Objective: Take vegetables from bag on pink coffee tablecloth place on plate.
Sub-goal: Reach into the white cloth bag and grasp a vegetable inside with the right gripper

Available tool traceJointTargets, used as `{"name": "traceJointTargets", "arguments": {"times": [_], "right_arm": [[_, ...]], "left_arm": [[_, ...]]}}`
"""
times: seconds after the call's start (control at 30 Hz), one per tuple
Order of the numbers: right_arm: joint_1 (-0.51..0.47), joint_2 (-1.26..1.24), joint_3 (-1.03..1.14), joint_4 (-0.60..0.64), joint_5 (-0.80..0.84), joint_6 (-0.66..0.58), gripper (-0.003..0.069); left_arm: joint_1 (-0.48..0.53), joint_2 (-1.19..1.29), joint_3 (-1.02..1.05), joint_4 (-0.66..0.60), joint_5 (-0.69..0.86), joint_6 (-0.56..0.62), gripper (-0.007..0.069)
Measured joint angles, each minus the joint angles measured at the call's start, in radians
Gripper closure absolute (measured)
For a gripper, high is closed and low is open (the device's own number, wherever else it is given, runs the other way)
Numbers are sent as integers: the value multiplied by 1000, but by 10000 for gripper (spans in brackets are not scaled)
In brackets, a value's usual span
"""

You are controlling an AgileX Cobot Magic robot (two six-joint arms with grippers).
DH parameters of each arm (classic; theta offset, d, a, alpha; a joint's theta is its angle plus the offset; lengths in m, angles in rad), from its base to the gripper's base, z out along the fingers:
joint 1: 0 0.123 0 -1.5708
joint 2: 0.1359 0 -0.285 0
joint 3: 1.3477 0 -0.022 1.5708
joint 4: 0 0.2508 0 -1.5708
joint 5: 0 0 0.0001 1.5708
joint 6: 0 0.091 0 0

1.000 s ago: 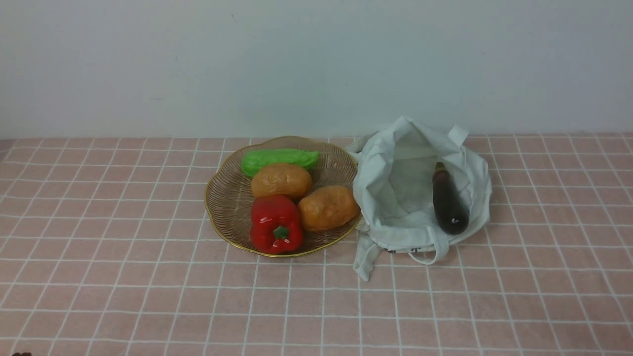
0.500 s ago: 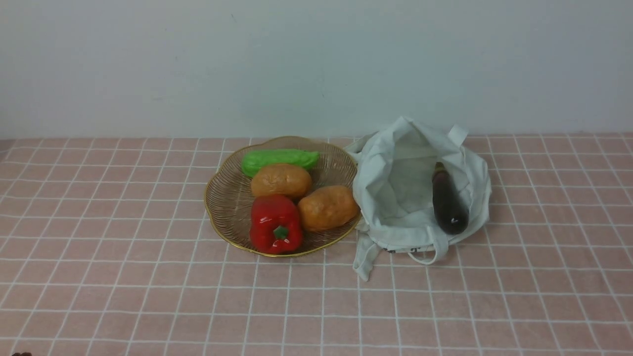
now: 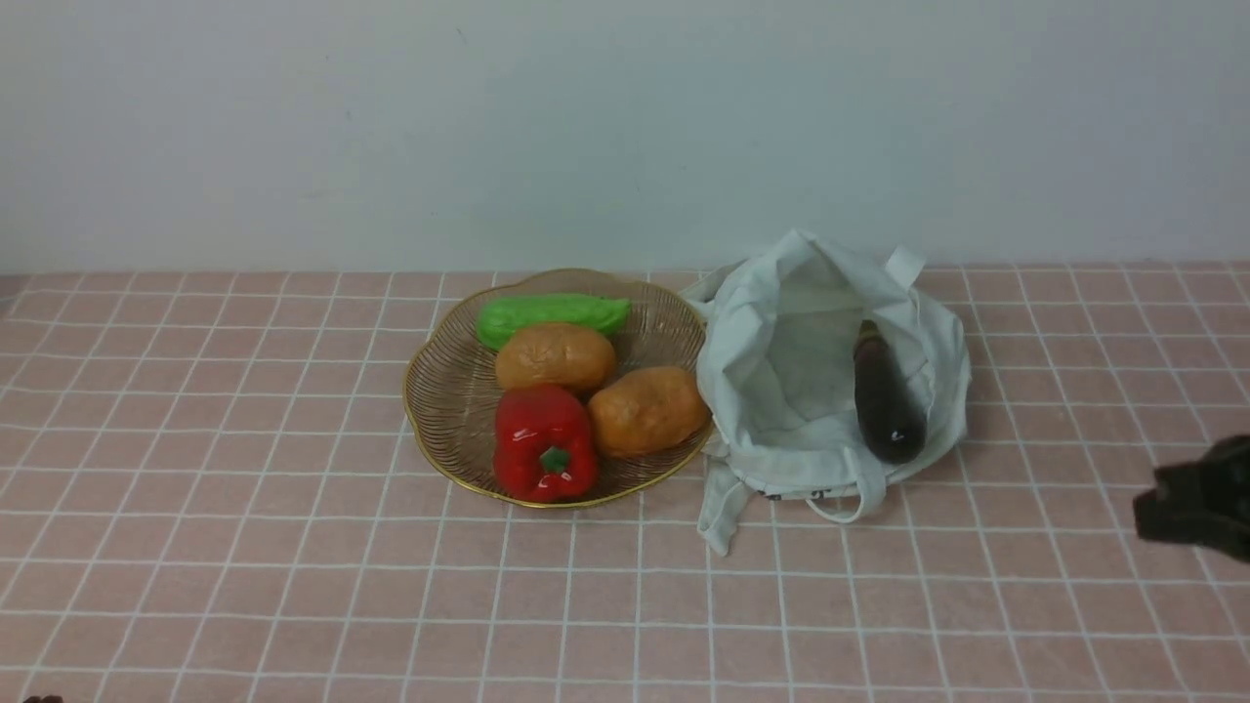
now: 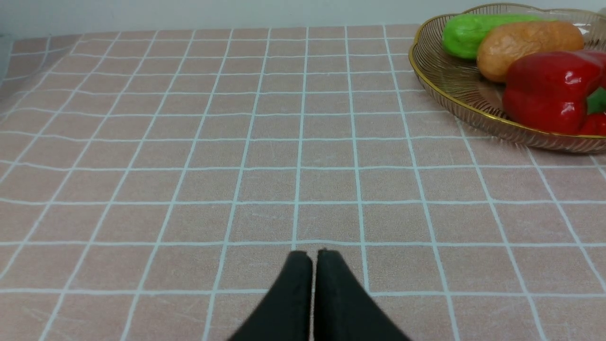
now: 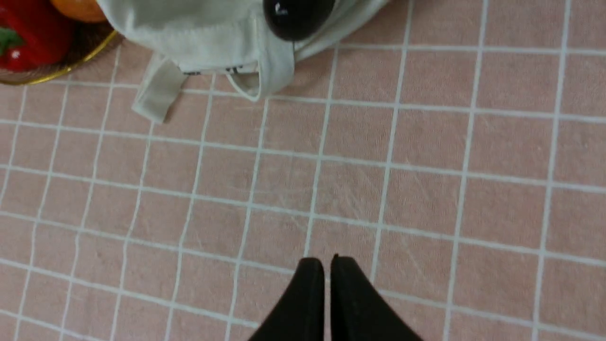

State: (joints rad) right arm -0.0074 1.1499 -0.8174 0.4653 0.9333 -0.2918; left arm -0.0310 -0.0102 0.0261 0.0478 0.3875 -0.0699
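Inside the open mouth of the white cloth bag point(image 3: 737, 391) lies the dark eggplant point(image 3: 887, 400), resting on the fabric near the side toward the robot's right. The bag lies with its opening facing up and toward the robot, probably so that the vegetable can be reached without lifting the cloth. The gold plate point(image 3: 439, 464) is just beside it, which seems chosen to make the carrying short. On this plate are a green vegetable point(image 3: 554, 317), two brown potatoes point(image 3: 555, 357) and a red pepper point(image 3: 545, 442), so I judge that the eggplant is the last one to move.

The eggplant is long, and its long axis runs mostly from far to near, with a slight slant. Its brownish stem end points away from the robot, a little to the left; the thick round end points toward the robot, a little to the right. For a grip across the body, the fingers should probably close from the two long sides, with care not to pinch the bag.

The right tool point(image 5: 328, 263) is pressed together, holding nothing, above the pink tablecloth point(image 3: 605, 605). The left tool point(image 4: 315, 255) is also closed, without any object, and well apart from the bag.
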Motion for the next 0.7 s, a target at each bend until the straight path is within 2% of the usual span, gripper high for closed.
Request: {"name": "traceJointTargets", "arguments": {"times": [0.17, 0.23, 0.3, 0.33, 0.43, 0.5, 0.7], "right_arm": [[127, 145, -108, 1, -46, 1, 610], [200, 236, -181, -27, -59, 36, 591], [224, 283, -221, -57, -61, 67, 582], [255, 351, -280, -116, -63, 132, 561], [272, 429, -346, -194, -78, 226, 524], [273, 509, -409, -277, -104, 317, 463], [273, 653, -482, -328, -166, 383, 315]], "left_arm": [[0, 0, 0, 0, 0, 0, 629], [0, 0, 0, 0, 0, 0, 629], [0, 0, 0, 0, 0, 0, 629], [0, 0, 0, 0, 0, 0, 629], [0, 0, 0, 0, 0, 0, 629], [0, 0, 0, 0, 0, 0, 629], [0, 0, 0, 0, 0, 0, 629]]}}
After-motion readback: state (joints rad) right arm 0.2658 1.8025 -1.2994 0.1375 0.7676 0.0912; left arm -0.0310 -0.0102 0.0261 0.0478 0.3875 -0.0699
